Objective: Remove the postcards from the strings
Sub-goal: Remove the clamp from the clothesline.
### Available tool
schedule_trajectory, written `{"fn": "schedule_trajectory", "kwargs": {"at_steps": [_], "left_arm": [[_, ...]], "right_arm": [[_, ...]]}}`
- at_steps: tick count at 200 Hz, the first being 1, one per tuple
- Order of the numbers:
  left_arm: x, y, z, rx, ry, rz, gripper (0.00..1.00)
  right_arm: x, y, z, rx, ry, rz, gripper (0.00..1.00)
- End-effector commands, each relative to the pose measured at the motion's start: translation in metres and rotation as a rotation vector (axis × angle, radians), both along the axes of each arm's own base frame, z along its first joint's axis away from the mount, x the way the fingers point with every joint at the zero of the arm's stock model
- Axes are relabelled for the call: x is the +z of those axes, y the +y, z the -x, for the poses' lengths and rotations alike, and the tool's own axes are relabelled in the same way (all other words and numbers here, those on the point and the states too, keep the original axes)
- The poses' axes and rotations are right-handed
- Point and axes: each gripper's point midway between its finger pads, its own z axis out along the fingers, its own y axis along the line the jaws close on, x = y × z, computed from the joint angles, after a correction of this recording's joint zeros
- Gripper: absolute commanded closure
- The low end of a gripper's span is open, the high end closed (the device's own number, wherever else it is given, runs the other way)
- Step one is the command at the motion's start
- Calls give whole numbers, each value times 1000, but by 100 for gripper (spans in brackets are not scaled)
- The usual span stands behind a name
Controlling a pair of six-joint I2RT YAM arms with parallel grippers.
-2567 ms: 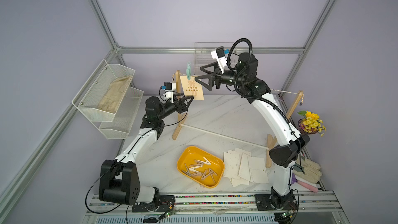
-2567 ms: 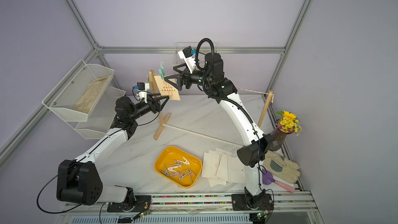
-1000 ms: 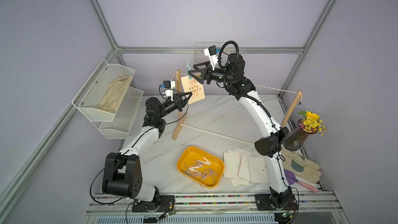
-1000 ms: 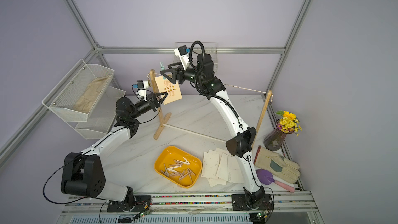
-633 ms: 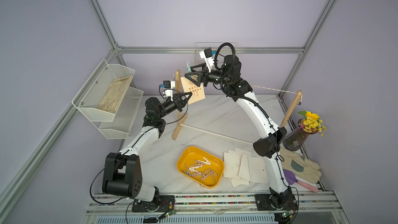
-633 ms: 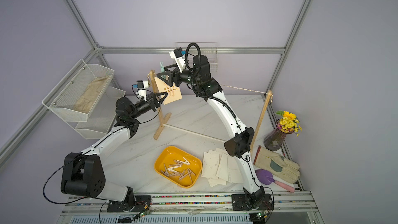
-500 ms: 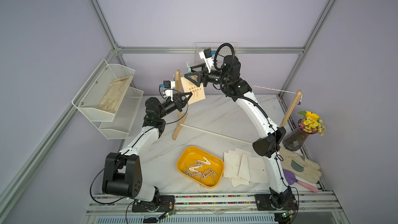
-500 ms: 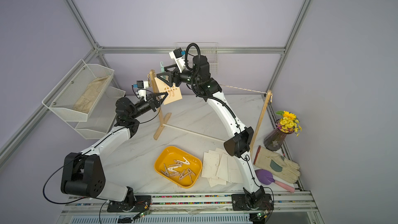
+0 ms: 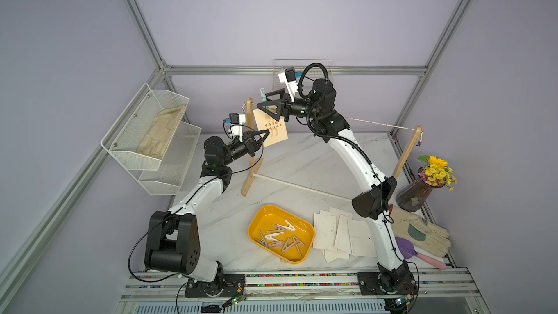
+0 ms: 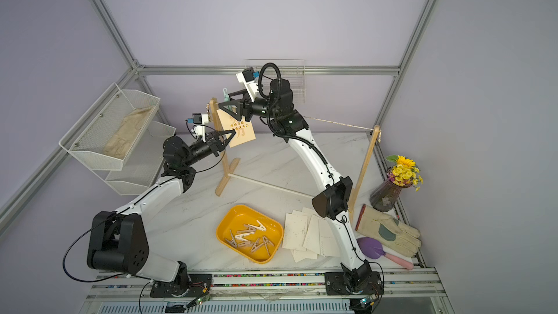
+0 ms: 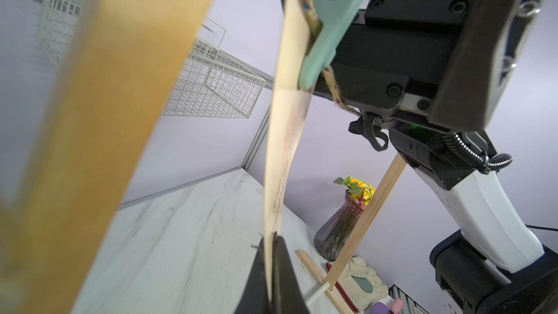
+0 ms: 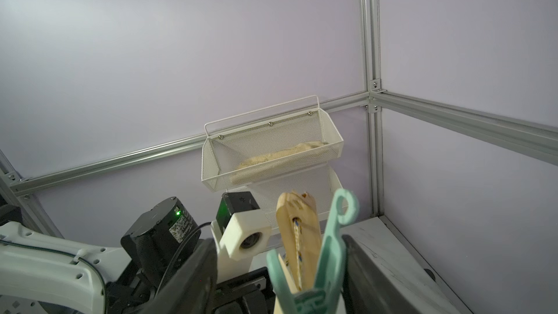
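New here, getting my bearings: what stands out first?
A tan rectangular card with orange lettering hangs from the beige twisted cord by a teal plastic clothespin, at the cord's left end. The left gripper pinches its lower corner; the right gripper straddles the clothespin. A yellow oblong tray sits front-centre.

robot lab cell — aluminium framing [image 9: 211,70]

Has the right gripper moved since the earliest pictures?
Yes. The right gripper has moved along the string toward the wooden post beside the tan postcard; its jaws now flank the teal clothespin.
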Motion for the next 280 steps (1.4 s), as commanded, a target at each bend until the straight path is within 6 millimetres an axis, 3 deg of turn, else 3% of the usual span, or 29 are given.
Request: {"fn": "schedule_trajectory", "kwargs": {"at_steps": [1,104,169,224,280], "left_arm": [[2,-2,6,-32,-19,10,100],[3,-2,7,-51,-14,27,100],[-2,-3,13,-67,9,34,100],[-33,-5,25,-85,95,38,100],[-29,-7,42,-113,91,36,100]], "right_arm": [[-1,7,7,52,-8,-12,39],[-1,8,4,45,-20,-26,72],[10,5,1,7,-70,-54,72],[38,-8,-9,-145,-215,-90,73],[79,-32,-10,-320,-389,-134,73]]}}
